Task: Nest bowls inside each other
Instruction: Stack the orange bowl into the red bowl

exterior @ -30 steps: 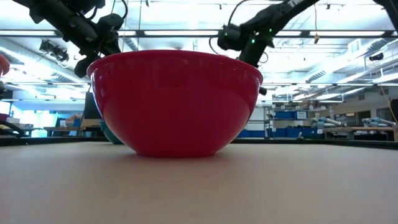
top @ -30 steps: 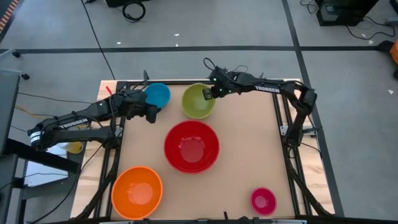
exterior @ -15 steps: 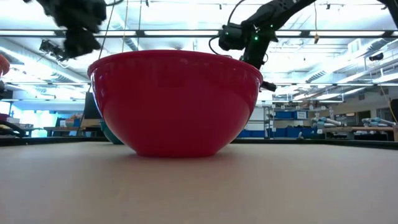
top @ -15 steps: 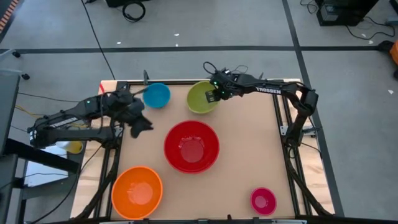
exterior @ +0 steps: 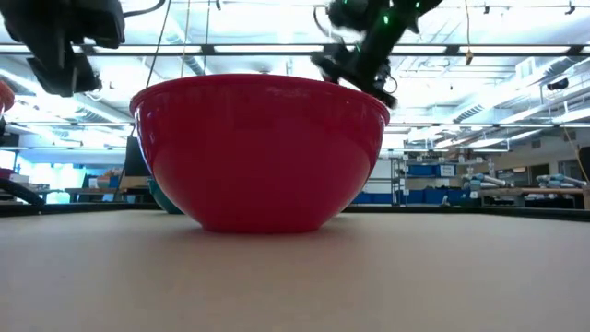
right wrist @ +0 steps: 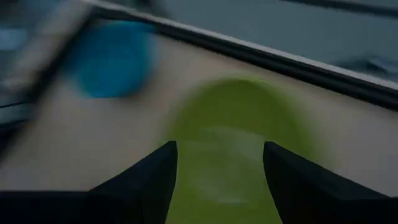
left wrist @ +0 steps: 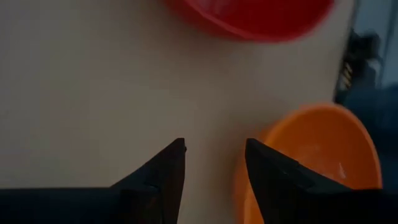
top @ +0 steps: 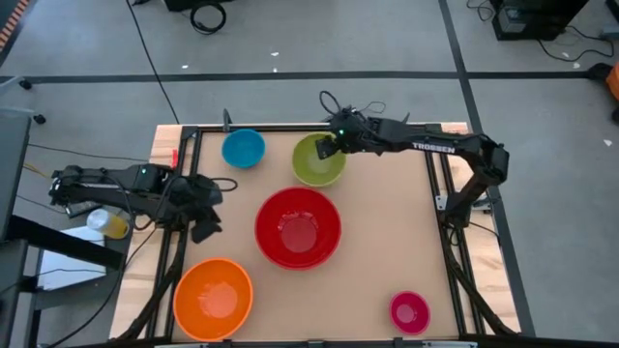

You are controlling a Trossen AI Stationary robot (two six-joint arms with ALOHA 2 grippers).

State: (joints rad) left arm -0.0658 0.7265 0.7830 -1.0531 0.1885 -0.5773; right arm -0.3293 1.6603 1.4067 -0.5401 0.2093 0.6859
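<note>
Five bowls stand apart on the brown table, each on its base: blue [top: 243, 148] at the far left, lime green [top: 319, 162] beside it, red [top: 298, 227] in the middle, orange [top: 213, 299] at the near left, magenta [top: 409, 311] at the near right. My right gripper [top: 329, 147] hangs open over the green bowl's [right wrist: 230, 143] far rim, with nothing between its fingers. My left gripper [top: 205, 227] stands open above the bare table at the left edge, between the red bowl [left wrist: 249, 15] and the orange bowl [left wrist: 311, 155].
Metal frame rails [top: 174, 242] run along the table's left and right edges. A yellow object [top: 112, 224] lies off the table at the left. There is bare table to the right of the red bowl and between the green and magenta bowls.
My left gripper has swung from beside the blue bowl toward the table's near edge, turning as it went, and now stands beside the red bowl. My right gripper has risen above the green bowl, which has shifted a little toward the right edge.
</note>
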